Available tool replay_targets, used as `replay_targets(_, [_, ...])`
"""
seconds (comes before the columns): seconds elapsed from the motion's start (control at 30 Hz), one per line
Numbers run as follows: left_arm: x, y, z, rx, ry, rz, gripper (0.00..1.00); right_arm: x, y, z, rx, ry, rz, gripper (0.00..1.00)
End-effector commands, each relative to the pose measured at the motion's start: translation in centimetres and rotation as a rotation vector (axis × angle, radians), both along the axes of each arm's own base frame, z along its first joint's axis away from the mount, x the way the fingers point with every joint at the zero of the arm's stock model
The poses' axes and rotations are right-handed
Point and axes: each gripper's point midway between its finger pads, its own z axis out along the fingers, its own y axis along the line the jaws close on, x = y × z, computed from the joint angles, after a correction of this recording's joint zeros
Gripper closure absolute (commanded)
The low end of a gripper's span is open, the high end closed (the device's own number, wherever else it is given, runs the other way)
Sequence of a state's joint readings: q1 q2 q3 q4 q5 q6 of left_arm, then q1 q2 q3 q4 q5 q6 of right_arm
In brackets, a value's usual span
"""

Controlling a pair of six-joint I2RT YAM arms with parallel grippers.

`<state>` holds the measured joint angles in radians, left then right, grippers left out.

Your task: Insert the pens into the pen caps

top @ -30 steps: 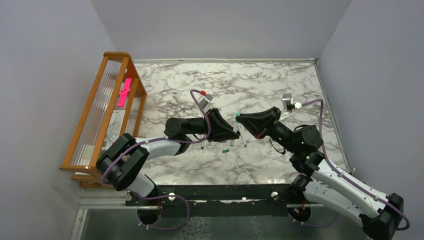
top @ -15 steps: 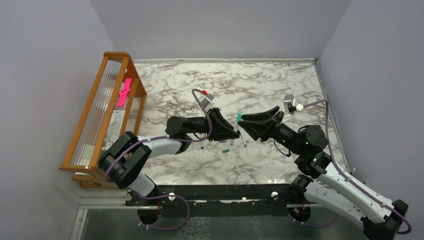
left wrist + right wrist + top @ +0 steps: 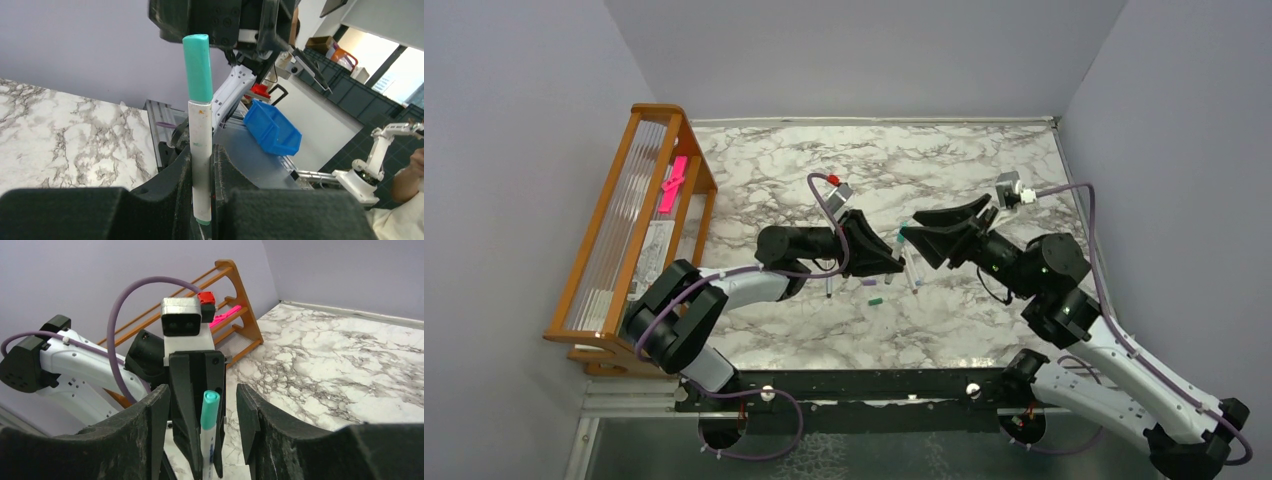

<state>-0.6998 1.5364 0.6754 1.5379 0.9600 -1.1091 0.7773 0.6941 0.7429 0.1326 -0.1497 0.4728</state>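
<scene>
You have a white table [image 3: 984, 170] of grey-veined marble pattern. At its left edge stands an orange-brown wooden rack [image 3: 657, 109], with a bright pink flat strip [image 3: 672, 184] lying on it. The left wrist view shows a blue plastic bin [image 3: 272, 128] off the table.

No readable text, label, brand or number anywhere. Faint marks on pen [image 3: 201, 150] just below teal cap [image 3: 197, 67]: too blurred to read.

Illumination is even, diffuse and overhead; the marble table [image 3: 984, 170] carries soft shadows and a mild sheen along its near edge. In its wrist view the left gripper [image 3: 202, 162], close to the lens, renders dark and slightly soft.
</scene>
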Motion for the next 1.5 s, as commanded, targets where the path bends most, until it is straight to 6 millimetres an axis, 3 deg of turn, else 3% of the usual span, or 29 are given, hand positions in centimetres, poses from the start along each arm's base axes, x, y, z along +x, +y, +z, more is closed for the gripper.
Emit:
replay_targets(0.0, [-2.6,1.5,2.9,-0.138,-0.313,-0.050,1.00,0.7,0.9,1.4,-0.061,0.028,0.007,0.47])
replay_targets(0.17, [-2.4,1.4,2.6,-0.116,-0.360,-0.078,1.00,0.2,2.0,3.4,-0.067,-0.017,0.075,0.45])
replay_targets(0.4, [-0.5,1.0,2.3,-0.098,-0.373,-0.065,1.00,1.0,3.1,0.9,-0.148,0.019,0.091,0.47])
replay_targets(0.63, [-0.2,1.1,3.0,-0.112,-0.379,-0.053,1.00,0.8,3.0,-0.1,-0.147,0.032,0.088,0.55])
replay_targets(0.87, [0.2,1.0,3.0,-0.112,-0.354,-0.042,1.00,0.6,2.7,-0.6,-0.145,0.039,0.091,0.68])
replay_targets(1.03, [0.4,0.9,3.3,-0.123,-0.338,-0.030,1.00,0.4,2.9,-1.3,-0.159,0.040,0.104,0.91])
replay_targets(1.13, [0.7,0.8,4.3,-0.142,-0.312,-0.023,1.00,0.1,3.1,-2.1,-0.174,0.043,0.125,0.99])
replay_targets(1.47, [3.0,0.6,7.3,-0.222,-0.206,0.046,1.00,0.1,3.2,-4.8,-0.205,0.081,0.133,0.99])
